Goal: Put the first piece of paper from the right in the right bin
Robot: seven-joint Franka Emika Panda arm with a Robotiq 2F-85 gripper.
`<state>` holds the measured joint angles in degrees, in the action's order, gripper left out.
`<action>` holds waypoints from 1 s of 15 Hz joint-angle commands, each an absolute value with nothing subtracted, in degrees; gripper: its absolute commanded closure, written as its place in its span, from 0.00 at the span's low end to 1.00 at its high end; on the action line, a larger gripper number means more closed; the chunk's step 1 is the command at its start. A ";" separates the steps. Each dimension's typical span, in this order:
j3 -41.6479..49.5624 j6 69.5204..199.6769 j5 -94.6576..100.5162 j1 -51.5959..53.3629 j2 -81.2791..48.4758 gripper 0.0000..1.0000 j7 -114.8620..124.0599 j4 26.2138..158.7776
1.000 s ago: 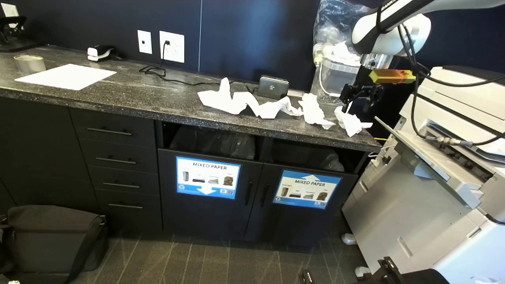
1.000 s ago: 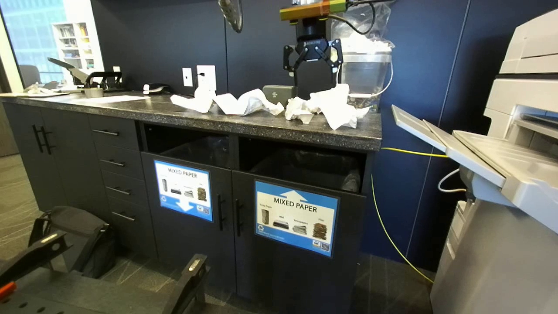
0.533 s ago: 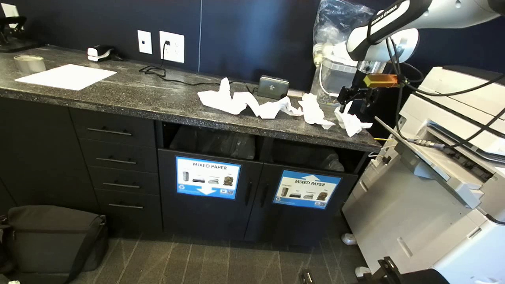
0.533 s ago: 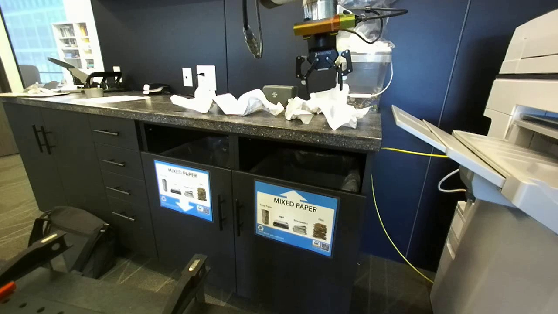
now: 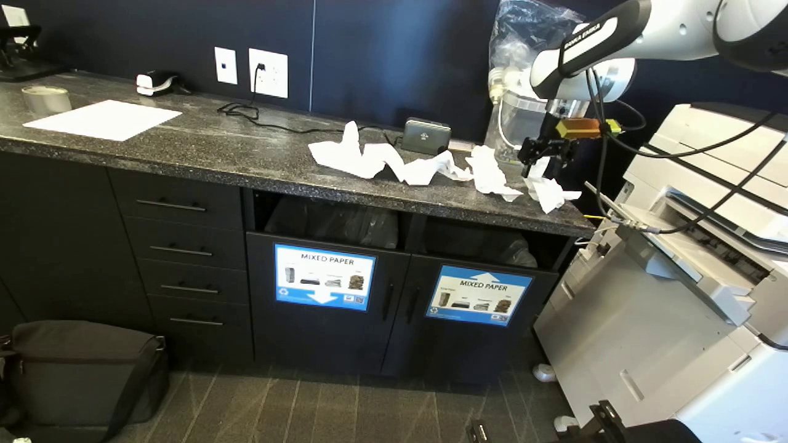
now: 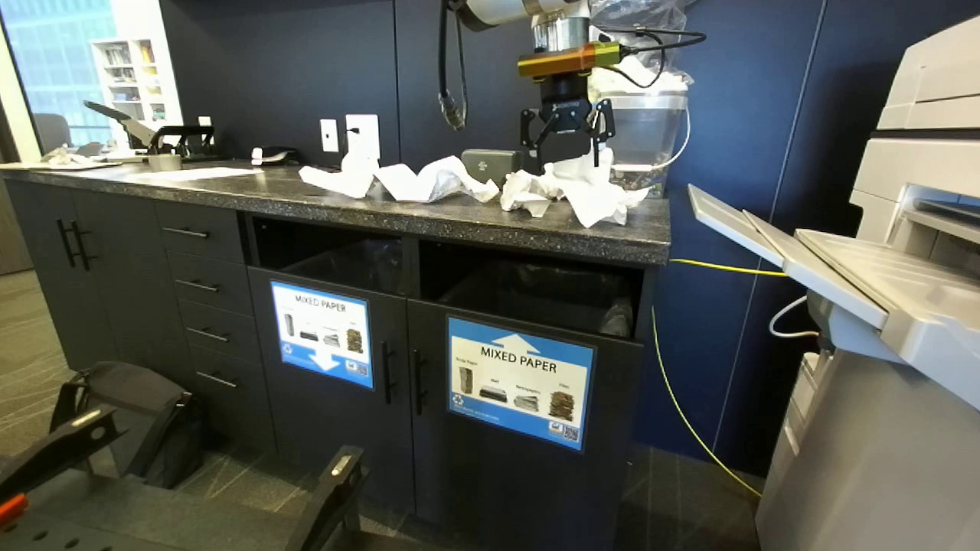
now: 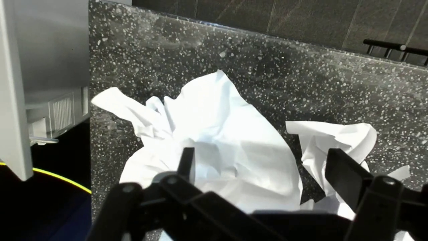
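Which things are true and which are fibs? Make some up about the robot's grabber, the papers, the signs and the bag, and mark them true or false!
1. The gripper is open. True.
2. The rightmost crumpled paper is inside the right bin. False: the rightmost crumpled paper lies on the countertop.
3. The left sign says MIXED PAPER. True.
4. The arrow on the right sign points down. False: the arrow points up.
5. The dark shoulder bag sits on the countertop. False: the dark shoulder bag rests on the floor.
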<state>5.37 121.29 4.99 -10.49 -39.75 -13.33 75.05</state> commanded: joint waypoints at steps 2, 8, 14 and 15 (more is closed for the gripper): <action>4.40 117.43 4.39 -11.59 -44.76 0.00 -14.77 67.25; 5.01 115.19 4.57 -12.91 -48.69 0.00 -14.29 62.24; 4.94 113.22 4.58 -14.50 -52.20 0.00 -14.71 56.80; 4.85 112.93 4.57 -14.58 -52.71 0.00 -14.84 55.92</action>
<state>5.26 115.45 4.99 -14.01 -49.55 -13.59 62.13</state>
